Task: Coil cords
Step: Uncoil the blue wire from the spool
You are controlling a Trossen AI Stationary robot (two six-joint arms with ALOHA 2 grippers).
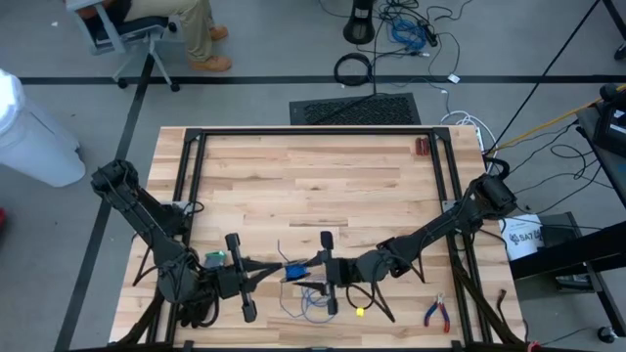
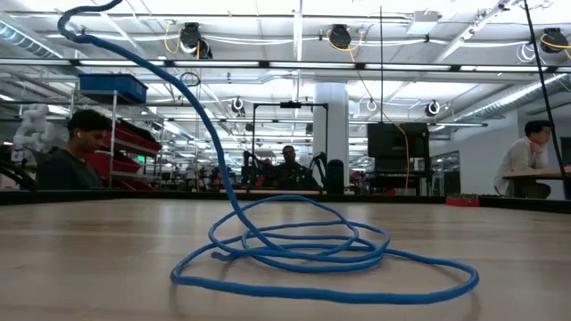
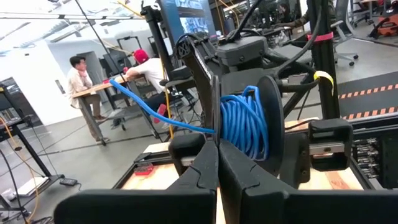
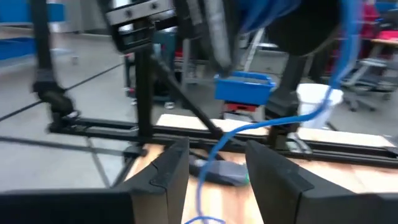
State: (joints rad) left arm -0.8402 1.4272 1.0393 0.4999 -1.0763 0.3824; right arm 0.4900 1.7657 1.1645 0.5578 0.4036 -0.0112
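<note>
Where cord [image 1: 311, 303] sprawls, near-edge loops

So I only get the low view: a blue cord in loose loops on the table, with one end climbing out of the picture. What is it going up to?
Observer: It runs up to a tight bundle of blue cord between the two arms, above the loose loops.
Operator: Is anything gripping it?
Observer: The left end effector is shut right at the bundle, though I cannot tell whether it pinches the cord. The right end effector is open, with cord hanging between its fingers.
Operator: Anything else on the table?
Observer: Red-handled pliers lie near the table's edge on the right arm's side.
</note>
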